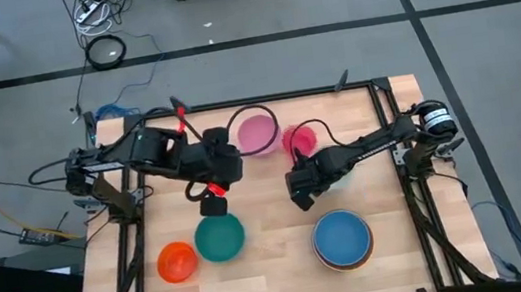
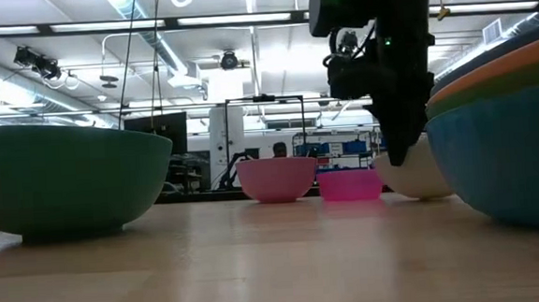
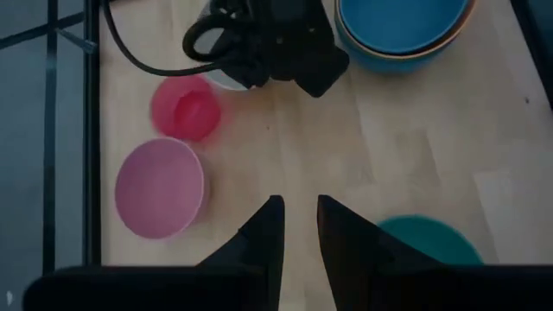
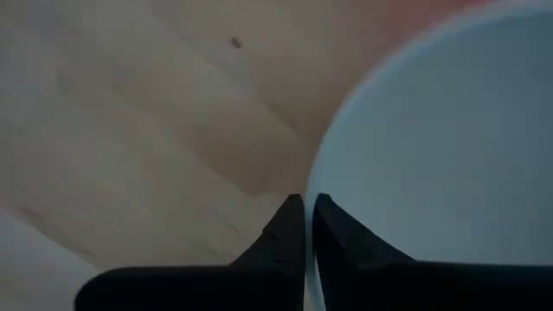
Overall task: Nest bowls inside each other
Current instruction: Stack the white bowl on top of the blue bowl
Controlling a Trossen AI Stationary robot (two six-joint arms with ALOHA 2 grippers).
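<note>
White bowl (image 4: 449, 155) is the one to watch: the right end effector (image 4: 308, 216) is down at its rim, fingers pinched together with the rim's edge right at the slit between them, so it looks clamped on that lip, though how much plastic sits between the tips is hard to tell. From the white bowl, the stacked bowls (image 1: 342, 239) with the blue one on top lie nearer the table's front edge, on the right arm's own side, so my guess is the carry goes that way. A round bowl has no long axis, so only the rim bite matters. From the white bowl, the magenta bowl (image 1: 300, 141) is just beside it, the pink bowl (image 1: 258, 132) beyond. Left end effector (image 3: 298, 233) hovers partly open, empty, above the teal bowl (image 1: 219, 237).
</note>
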